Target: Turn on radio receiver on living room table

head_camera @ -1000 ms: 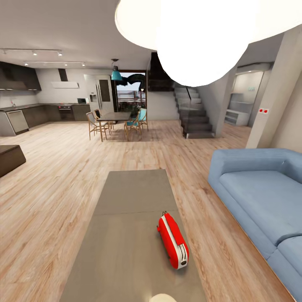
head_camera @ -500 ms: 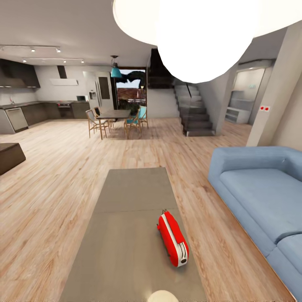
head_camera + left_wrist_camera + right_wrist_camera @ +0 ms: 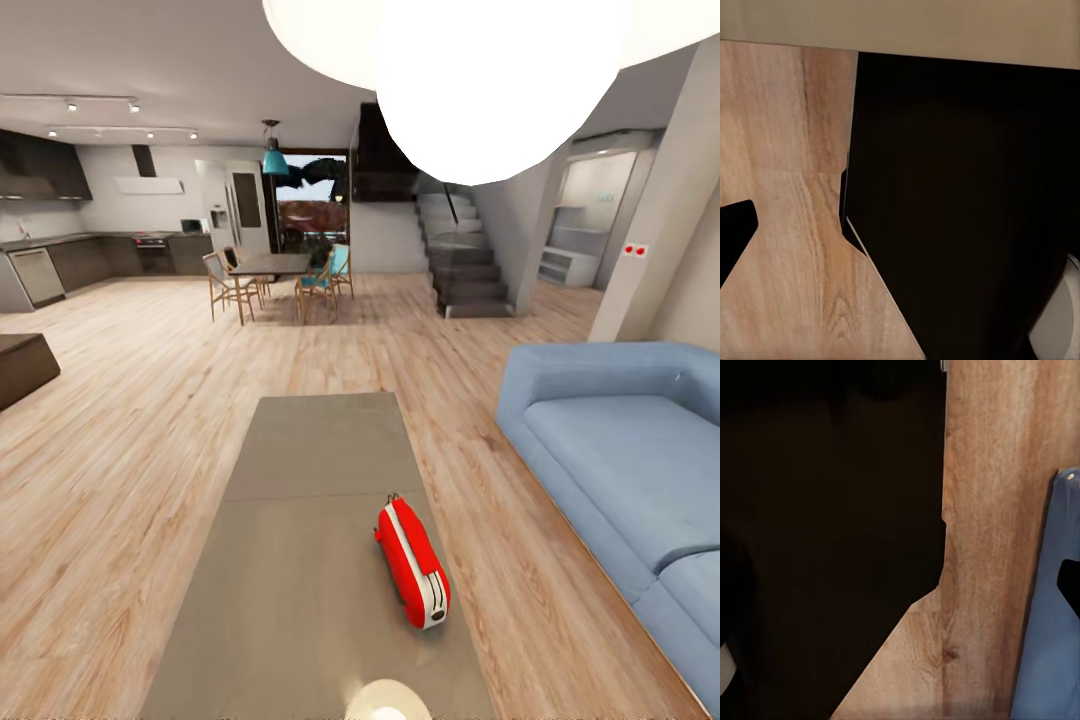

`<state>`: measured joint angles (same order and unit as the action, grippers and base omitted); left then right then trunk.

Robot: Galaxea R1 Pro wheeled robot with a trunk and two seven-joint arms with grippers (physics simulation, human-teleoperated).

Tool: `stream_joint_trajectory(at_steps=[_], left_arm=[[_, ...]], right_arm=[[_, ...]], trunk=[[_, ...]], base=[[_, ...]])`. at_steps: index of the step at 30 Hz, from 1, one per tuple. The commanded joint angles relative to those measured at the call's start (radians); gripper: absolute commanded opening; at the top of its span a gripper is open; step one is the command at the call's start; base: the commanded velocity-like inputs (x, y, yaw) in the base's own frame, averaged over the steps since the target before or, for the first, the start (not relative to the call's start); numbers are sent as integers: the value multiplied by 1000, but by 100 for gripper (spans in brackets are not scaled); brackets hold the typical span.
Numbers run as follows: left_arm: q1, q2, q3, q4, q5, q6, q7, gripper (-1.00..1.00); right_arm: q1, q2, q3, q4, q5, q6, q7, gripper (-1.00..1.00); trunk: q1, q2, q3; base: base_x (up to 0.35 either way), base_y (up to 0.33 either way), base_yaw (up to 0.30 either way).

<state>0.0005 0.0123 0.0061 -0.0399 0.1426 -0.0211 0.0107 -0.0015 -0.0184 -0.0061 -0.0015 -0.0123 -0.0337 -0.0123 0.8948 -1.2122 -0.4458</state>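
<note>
Radio receiver [image 3: 412, 563] on table [image 3: 300, 540], sofa [image 3: 620, 470] nearby

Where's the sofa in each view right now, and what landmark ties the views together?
Head view: the sofa fills the right side, right of the table that holds the radio.
Left wrist view: no sofa in it; wood floor and a dark shape.
Right wrist view: a strip of its blue fabric at the right edge.
Shared landmark: the light wood plank floor, also in the right wrist view.
</note>
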Motion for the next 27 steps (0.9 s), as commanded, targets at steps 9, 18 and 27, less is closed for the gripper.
stream_joint_trajectory(at_steps=[9,18,27], left_arm=[[0,0,0,0,0,0,0,100],[0,0,0,0,0,0,0,100],[0,-1,0,0,-1,0,0,100]], right_arm=[[0,0,0,0,0,0,0,100],[0,0,0,0,0,0,0,100],[0,0,0,0,0,0,0,100]], trunk=[[0,0,-15],[0,0,-29],[0,0,-44]], base=[[0,0,0],[0,0,0],[0,0,0]])
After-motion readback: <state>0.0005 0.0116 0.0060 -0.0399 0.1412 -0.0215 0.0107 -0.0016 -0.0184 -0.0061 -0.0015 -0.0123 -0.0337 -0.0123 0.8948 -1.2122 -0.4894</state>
